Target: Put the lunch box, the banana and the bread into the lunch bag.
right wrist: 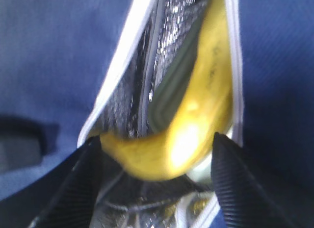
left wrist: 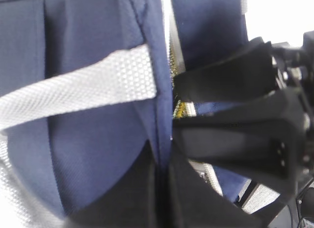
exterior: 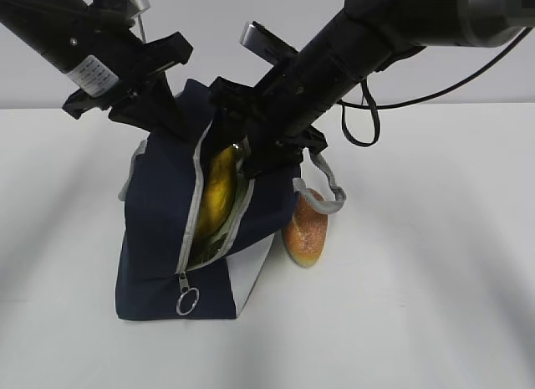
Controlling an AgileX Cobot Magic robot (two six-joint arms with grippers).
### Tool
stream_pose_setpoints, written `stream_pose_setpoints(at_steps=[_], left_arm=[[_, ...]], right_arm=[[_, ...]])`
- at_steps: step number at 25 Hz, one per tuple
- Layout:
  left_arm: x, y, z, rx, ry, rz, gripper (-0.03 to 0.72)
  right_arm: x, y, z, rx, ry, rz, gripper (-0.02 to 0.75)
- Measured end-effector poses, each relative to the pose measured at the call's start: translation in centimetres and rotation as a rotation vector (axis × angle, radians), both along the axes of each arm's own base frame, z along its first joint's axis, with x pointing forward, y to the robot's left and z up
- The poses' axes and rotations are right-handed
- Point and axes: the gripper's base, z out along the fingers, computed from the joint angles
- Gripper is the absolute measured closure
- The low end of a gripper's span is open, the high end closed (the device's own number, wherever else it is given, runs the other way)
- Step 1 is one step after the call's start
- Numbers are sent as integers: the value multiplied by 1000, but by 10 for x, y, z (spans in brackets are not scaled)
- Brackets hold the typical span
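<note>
Lunch box (right wrist: 171, 90) half-hidden behind banana (right wrist: 196, 120)

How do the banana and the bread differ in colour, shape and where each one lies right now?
The banana is yellow, long and curved; the bread is golden-brown with a reddish crust, short and oval. The banana sits inside the lunch bag's open zipper mouth, whereas the bread lies outside on the table, against the bag's side. Both have glossy surfaces.

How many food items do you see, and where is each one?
2. The banana sits in the lunch bag opening; the bread lies on the table beside it. Others may be hidden inside.
</note>
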Motion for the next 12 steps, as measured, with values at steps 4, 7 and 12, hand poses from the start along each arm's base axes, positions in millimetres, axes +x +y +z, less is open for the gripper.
stream_pose_setpoints(at_steps=[4,7,12], left_arm=[[0,0,0,0,0,0,691],[0,0,0,0,1,0,691],[0,1,0,8,-2,-2,691]], right_arm=[[-6,-5,15,-30,-45,34,227],[-14,-15,40,-105,-134,41,227],[-32,-40,73,-258,-219,-19,227]])
